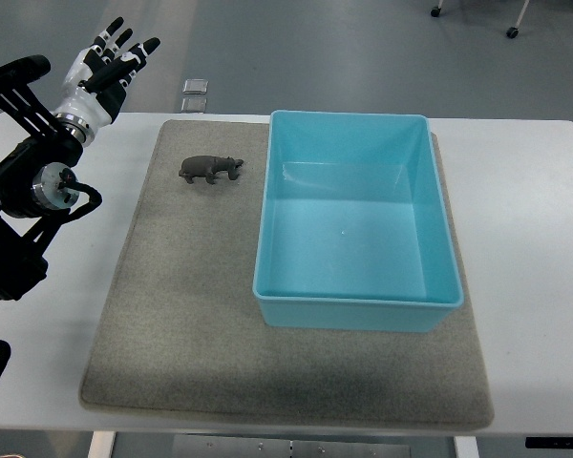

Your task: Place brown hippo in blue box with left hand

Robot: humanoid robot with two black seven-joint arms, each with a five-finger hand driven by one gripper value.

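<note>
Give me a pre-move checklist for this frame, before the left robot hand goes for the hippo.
1. Brown hippo standing free on the grey mat: ok.
2. Blue box empty, open side up: ok.
3. Left robot hand fingers spread, holding nothing: ok.
4. Hand positioned over hippo: not ok, it is off beyond the table's far left corner.
5. Nothing between hippo and box: ok.
6. Right arm's whereabouts: cannot tell, out of view.

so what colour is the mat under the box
Grey-beige mat, felt-like, beneath the blue box; seen in the top view.
</note>
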